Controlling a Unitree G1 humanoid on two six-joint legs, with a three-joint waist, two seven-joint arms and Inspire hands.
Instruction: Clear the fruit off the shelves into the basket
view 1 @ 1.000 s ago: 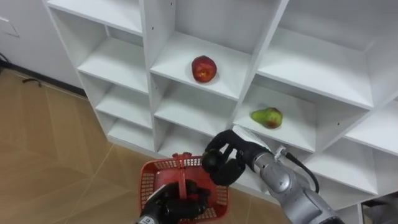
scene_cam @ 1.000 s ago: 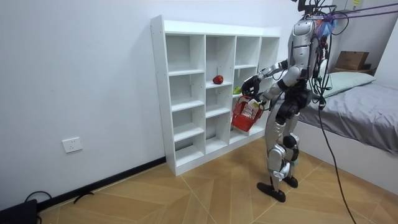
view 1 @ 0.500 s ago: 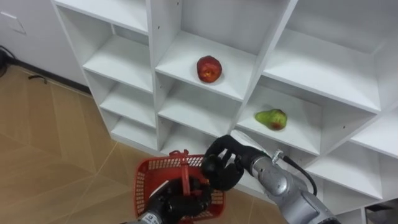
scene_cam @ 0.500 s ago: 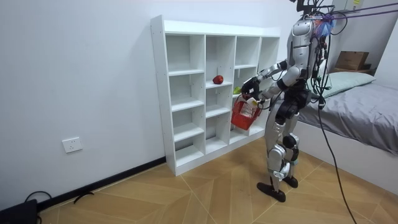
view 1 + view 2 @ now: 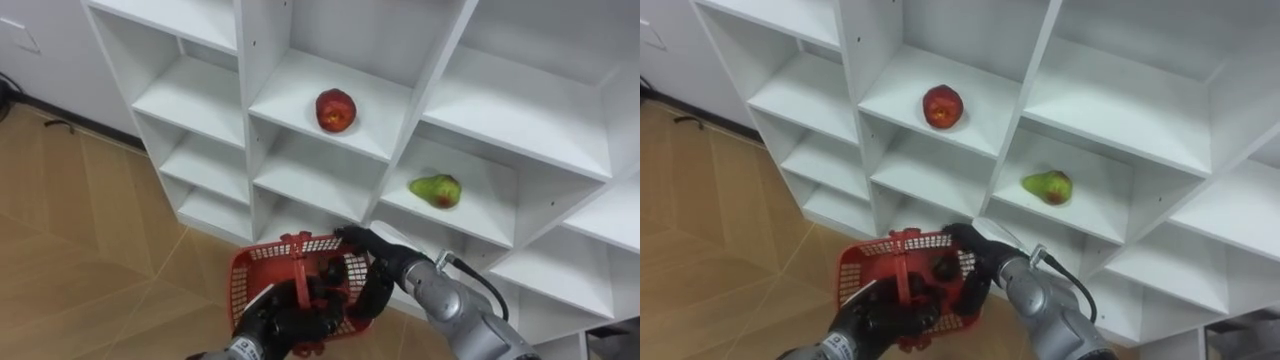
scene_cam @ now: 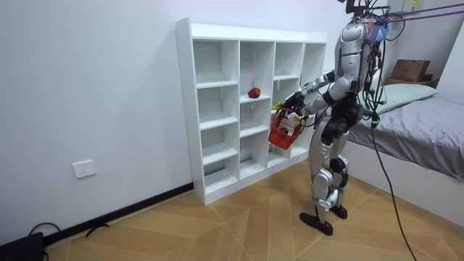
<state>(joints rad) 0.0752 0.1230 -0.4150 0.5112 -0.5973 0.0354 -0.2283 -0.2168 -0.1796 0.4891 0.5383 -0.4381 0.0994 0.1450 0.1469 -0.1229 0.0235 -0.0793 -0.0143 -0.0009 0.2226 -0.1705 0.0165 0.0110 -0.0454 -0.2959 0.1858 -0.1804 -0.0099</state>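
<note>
**Two fruits on the shelf, one dark thing in the basket**

The apple (image 5: 335, 110) is round and red. It sits in a box of the white shelf (image 5: 500, 110). The pear (image 5: 435, 190) is green with a bit of red. It lies on its side in the next box, one row lower and to the right.

There is one apple, one pear and one red basket (image 5: 250, 285).

The left hand (image 5: 275, 325) is curled round the basket's handle (image 5: 301, 280) and holds the basket up in front of the shelf. The right hand (image 5: 378, 262) reaches over the rim into the basket. Its fingers are opening. One small dark round thing (image 5: 943, 268) shows inside the basket, just beside that hand.
</note>
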